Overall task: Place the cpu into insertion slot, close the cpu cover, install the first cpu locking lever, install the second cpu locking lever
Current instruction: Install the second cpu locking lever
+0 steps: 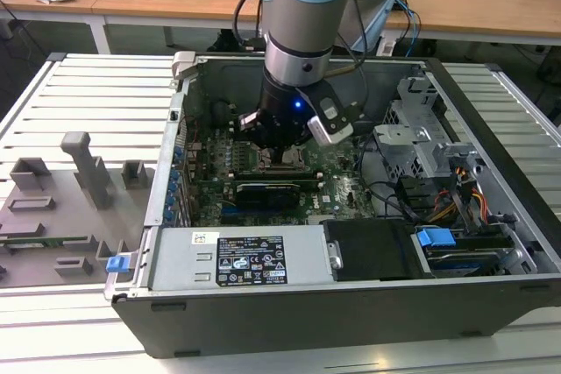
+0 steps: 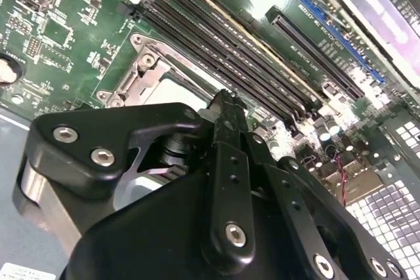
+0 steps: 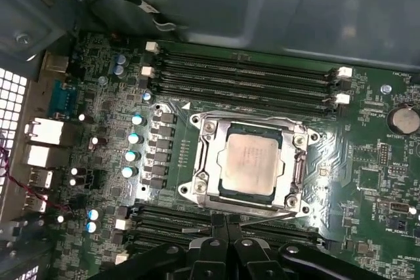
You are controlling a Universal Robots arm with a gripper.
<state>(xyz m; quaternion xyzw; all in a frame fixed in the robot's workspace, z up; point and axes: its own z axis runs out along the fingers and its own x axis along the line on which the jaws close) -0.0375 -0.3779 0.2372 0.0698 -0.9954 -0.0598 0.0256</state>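
Note:
The cpu (image 3: 252, 160), a silver-grey square chip, lies flat in the insertion slot (image 3: 296, 181) on the green motherboard. The cpu cover (image 3: 205, 162), a metal frame, lies down around it, and the chip's top shows through its cut-out. A thin wire locking lever (image 3: 269, 216) runs along the socket edge closest to my fingertips. My gripper (image 3: 226, 220) is shut, its black fingers pressed together right at that edge. In the second wrist view the gripper (image 2: 225, 101) tip hangs just over the cover (image 2: 141, 70) and the pale chip (image 2: 182, 90). The exterior view shows the gripper (image 1: 285, 153) low inside the case.
Black memory slots (image 3: 243, 73) run along both sides of the socket. A long black card (image 1: 267, 192) sits just in front of the gripper, with the power supply (image 1: 237, 256) nearer still. A metal drive cage (image 1: 421, 142) and cables are on the exterior view's right, and a grey fixture (image 1: 61, 208) lies outside the case on its left.

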